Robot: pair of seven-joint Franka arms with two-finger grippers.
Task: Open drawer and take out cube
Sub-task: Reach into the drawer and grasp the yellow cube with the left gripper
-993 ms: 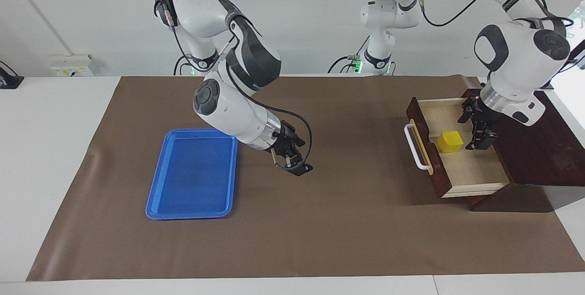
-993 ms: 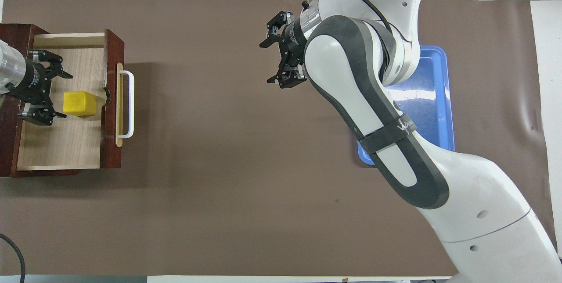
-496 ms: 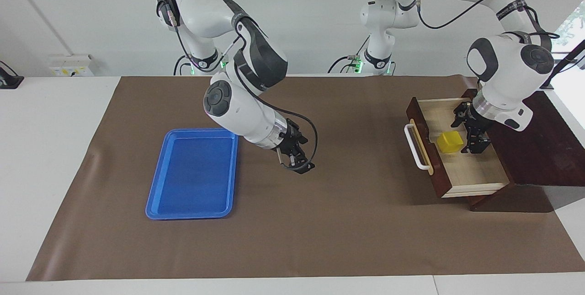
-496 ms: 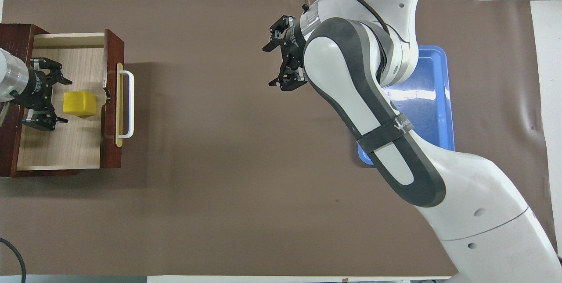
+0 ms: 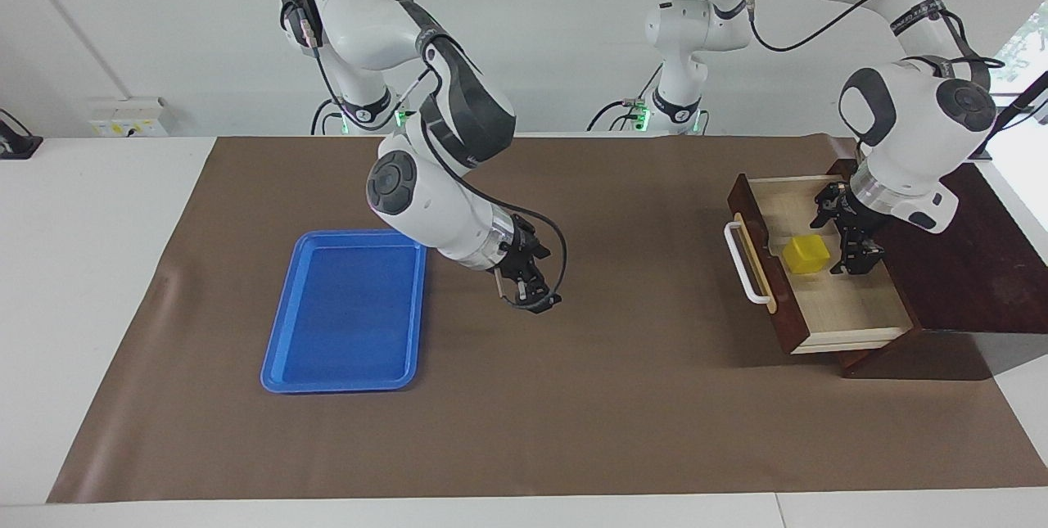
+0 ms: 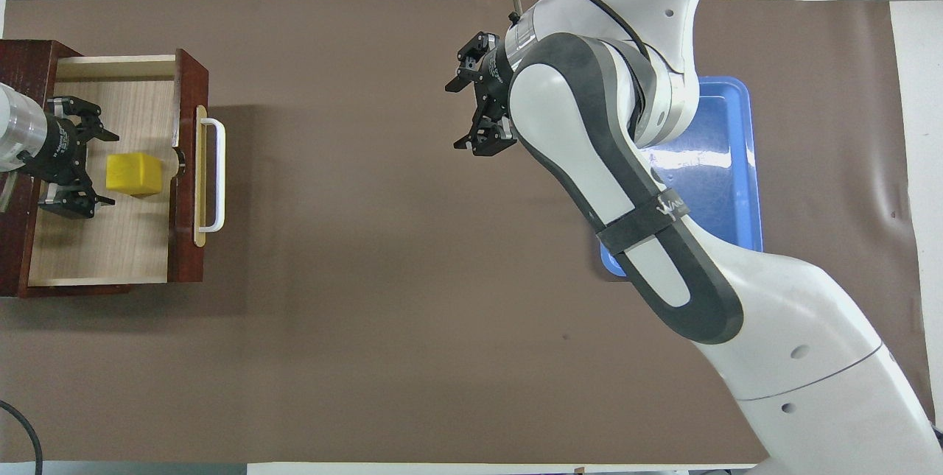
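Observation:
The drawer (image 5: 790, 311) of the dark wooden box (image 5: 966, 266) is pulled open, and its white bar handle (image 5: 741, 262) points toward the table's middle. The yellow cube (image 5: 806, 254) sits on the pale drawer floor just inside the drawer front; it also shows in the overhead view (image 6: 132, 173). My left gripper (image 5: 837, 245) is open, low over the drawer interior, beside the cube on the box's side. In the overhead view the left gripper (image 6: 99, 169) has its tips level with the cube's edge, not closed on it. My right gripper (image 5: 528, 299) is open and empty over the brown mat.
A blue tray (image 5: 344, 311) lies on the mat toward the right arm's end; in the overhead view the right arm covers part of the tray (image 6: 726, 166). The brown mat (image 5: 622, 397) covers most of the white table.
My left gripper has come lower over the drawer interior beside the cube, still open. My right arm has shifted slightly over the mat. The cube and drawer have not moved.

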